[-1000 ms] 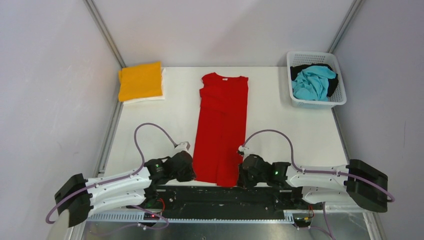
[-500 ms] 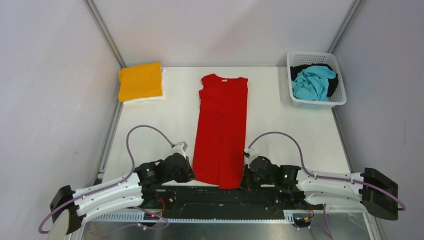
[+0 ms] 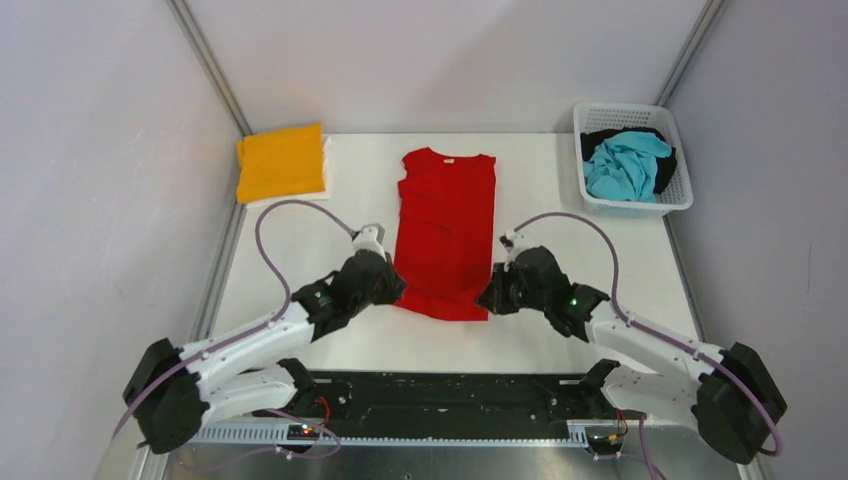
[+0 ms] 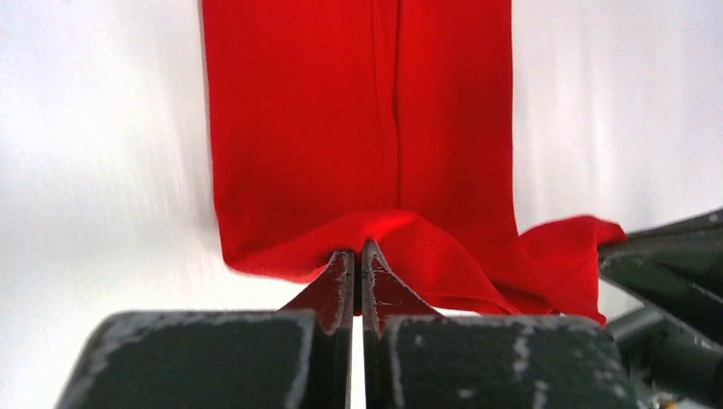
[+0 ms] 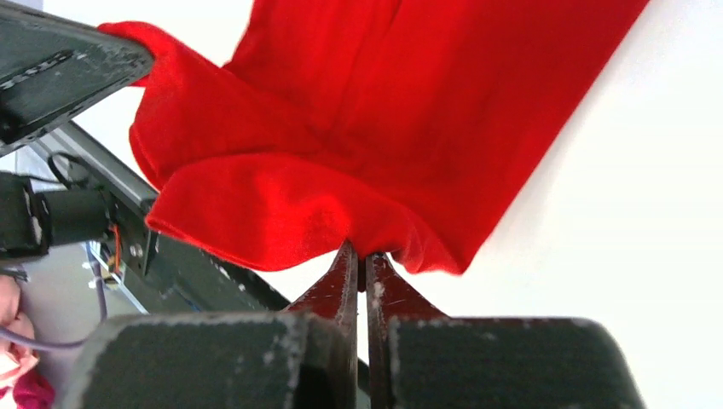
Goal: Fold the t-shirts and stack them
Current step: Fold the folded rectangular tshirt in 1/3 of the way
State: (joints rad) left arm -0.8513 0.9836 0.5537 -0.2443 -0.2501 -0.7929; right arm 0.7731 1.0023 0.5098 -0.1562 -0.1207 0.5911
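A bright red t-shirt [image 3: 446, 225] lies lengthways in the middle of the table, neck at the far end. Its near hem is lifted and carried over the body. My left gripper [image 3: 396, 290] is shut on the hem's left corner [image 4: 375, 230]. My right gripper [image 3: 488, 296] is shut on the hem's right corner [image 5: 341, 221]. An orange-yellow shirt [image 3: 281, 161] lies folded on a white one [image 3: 290, 198] at the far left. A turquoise shirt [image 3: 624, 163] and a black one [image 3: 600, 137] lie crumpled in the basket.
The white lattice basket [image 3: 680, 195] stands at the far right corner. Grey walls close in the table on the left, back and right. A black rail [image 3: 440, 392] with the arm bases runs along the near edge.
Both grippers have lifted from the near table edge and moved away from the bases, carrying the red shirt's hem up and over its lower half. The shirt looks shorter.
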